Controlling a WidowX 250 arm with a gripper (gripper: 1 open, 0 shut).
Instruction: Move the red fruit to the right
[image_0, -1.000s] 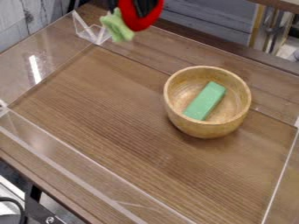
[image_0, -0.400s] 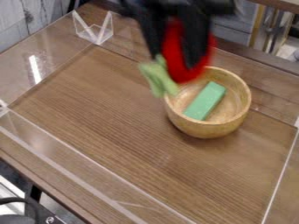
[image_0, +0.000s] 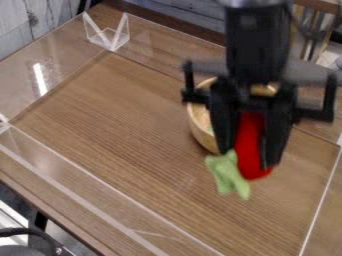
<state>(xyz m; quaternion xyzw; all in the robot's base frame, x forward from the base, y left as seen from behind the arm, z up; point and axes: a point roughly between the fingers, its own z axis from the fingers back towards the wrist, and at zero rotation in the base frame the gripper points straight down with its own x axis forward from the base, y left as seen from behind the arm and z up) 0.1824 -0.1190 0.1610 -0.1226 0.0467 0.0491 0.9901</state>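
The gripper (image_0: 257, 150) pinched the glossy red fruit (image_0: 254, 145) between its dark fingers, the green leafy tip hanging below, before the round wooden bowl (image_0: 201, 122).

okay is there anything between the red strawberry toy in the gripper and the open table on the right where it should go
Nothing visible. The gripper holds the small red strawberry-like fruit in front of the round wooden bowl; bare wooden tabletop lies right of it.
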